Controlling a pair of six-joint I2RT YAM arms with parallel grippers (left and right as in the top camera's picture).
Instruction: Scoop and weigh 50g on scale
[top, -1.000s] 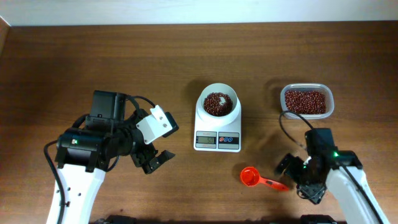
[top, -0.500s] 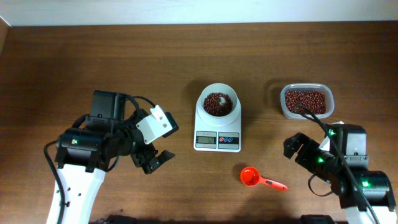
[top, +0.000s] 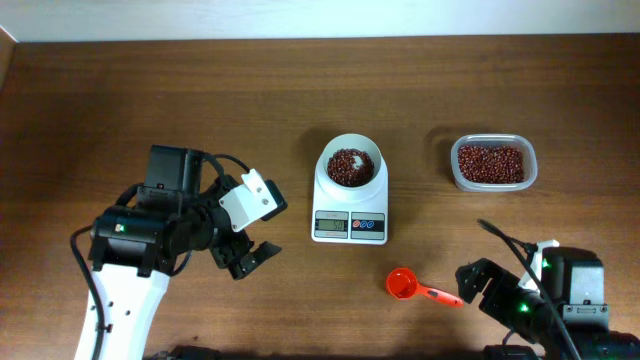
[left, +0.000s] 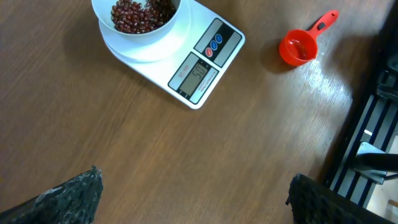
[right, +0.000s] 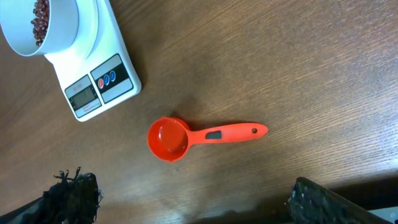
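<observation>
White digital kitchen scale (top: 349, 210), round white bowl (top: 350, 166) of red beans on top, sits mid-tabletop (top: 300, 90), unmoved. Orange plastic scoop (top: 403, 284) lies empty, near-right of it. Right fingers (right: 71, 196) spread wide, holding nothing, just lifted up from scoop handle. Left fingers (left: 68, 196) wide, empty, unchanged. Judgement: scooping over, weighing likely done; display reads about 50.

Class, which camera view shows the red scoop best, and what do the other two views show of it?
The right wrist view: the red scoop lies whole and large near the middle, its empty bowl and handle hole clear. The overhead view shows it small, without such detail; so does the left wrist view, at top right.
</observation>
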